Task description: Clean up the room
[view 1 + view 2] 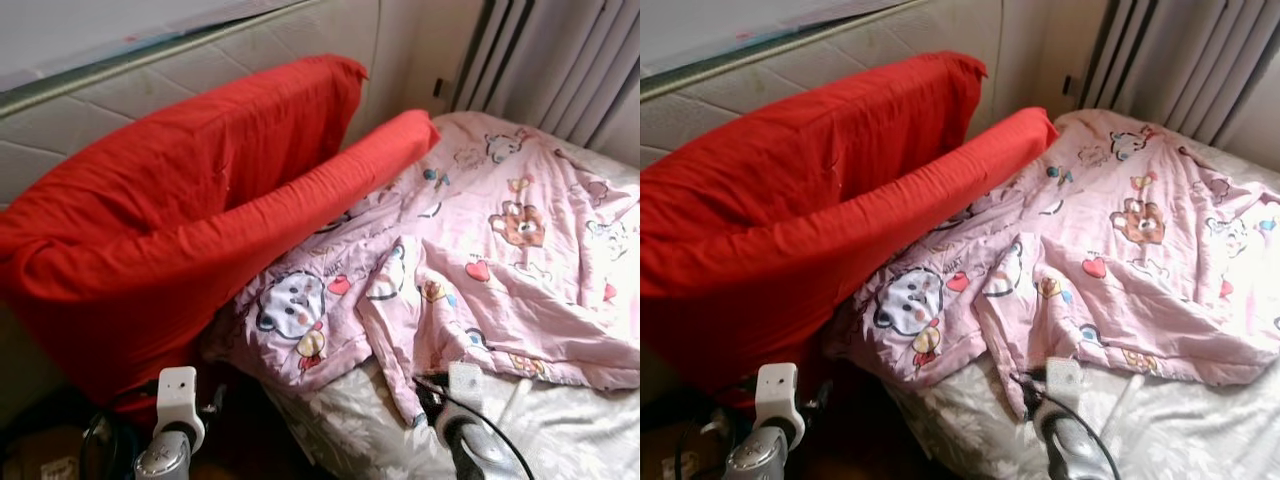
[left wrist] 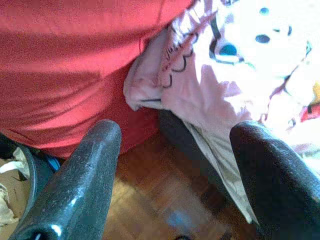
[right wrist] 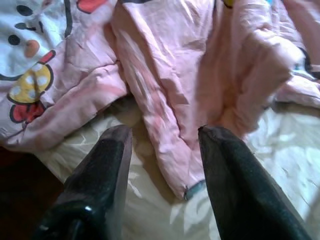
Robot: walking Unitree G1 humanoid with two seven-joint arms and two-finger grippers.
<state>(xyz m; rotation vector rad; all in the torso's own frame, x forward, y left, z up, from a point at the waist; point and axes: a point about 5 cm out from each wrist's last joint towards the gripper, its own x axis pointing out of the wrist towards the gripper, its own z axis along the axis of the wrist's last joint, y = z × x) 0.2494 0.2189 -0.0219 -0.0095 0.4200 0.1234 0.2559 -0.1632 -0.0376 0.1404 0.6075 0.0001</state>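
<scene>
A crumpled pink cartoon-print quilt (image 1: 500, 240) lies spread over the bed, its near edge folded back on itself. One big folded red cushion leans against the padded headboard (image 1: 130, 95), its lower part reaching across the quilt's top edge. My left gripper (image 2: 178, 132) is open, low beside the bed, facing the red cushion (image 2: 70, 65) and the quilt's hanging edge (image 2: 200, 85). My right gripper (image 3: 165, 131) is open just over the quilt's folded corner (image 3: 170, 165), touching nothing. Both wrists show at the bottom of the eye views.
A pale patterned sheet (image 1: 560, 420) covers the mattress in front of the quilt. Wooden floor (image 2: 165, 200) shows between bed and cushion. A dark bin (image 1: 60, 440) holding paper sits at lower left. Grey curtains (image 1: 570, 60) hang at the far right.
</scene>
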